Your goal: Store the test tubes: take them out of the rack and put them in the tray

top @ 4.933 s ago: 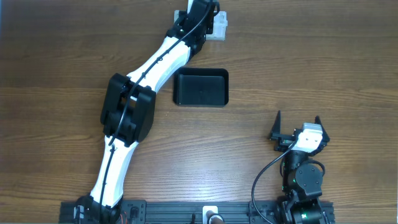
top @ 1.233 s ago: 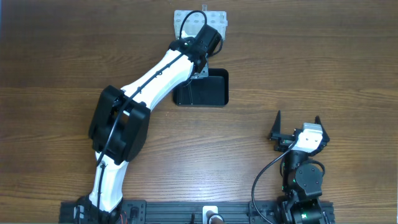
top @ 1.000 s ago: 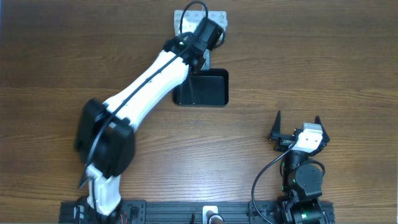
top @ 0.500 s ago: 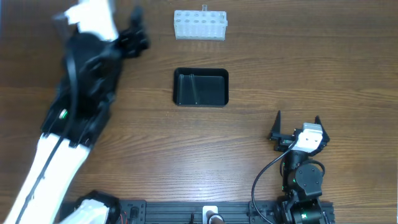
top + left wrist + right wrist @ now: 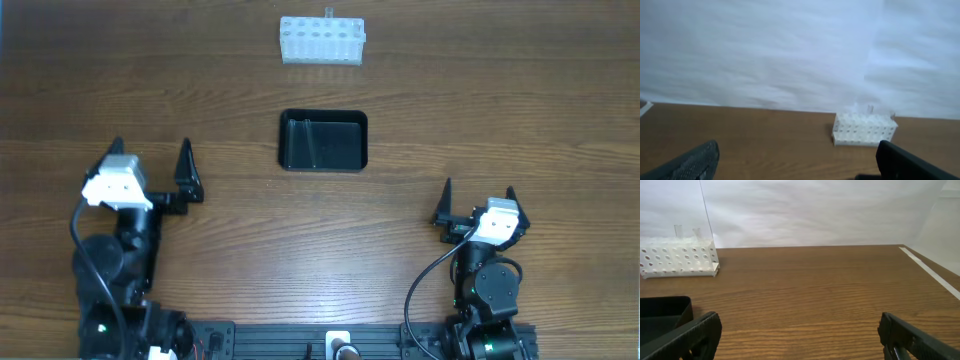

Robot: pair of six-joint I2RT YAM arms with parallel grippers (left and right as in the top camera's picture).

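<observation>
Brown wood-grain worktop (image 5: 500,90), seen from above, carries one white rack (image 5: 321,41) close to the middle of its far edge. One black tray (image 5: 360,140) sits at its centre, apart from the rack. Thin clear lines on the tray floor, near its left wall, are test tubes (image 5: 306,140), too faint to count. One more tube top pokes out of the rack on its far side. The left gripper (image 5: 150,162) sits towards the near left corner of the worktop and the right gripper (image 5: 478,198) towards the near right corner. Each has its two fingers spread wide, with nothing between them and nothing touched.

In the left wrist view, that arm's two dark fingers (image 5: 690,162) stand far apart with bare wood between them. The rack stands ahead at the far edge, in front of a white wall (image 5: 765,50). Clear tubes rise from its top, but their number cannot be told here.

In the right wrist view, the two fingers (image 5: 690,335) are likewise wide apart and hold nothing. The rack stands at the far edge with two clear tubes upright in it. A corner of the tray lies nearer, just beyond one finger.
</observation>
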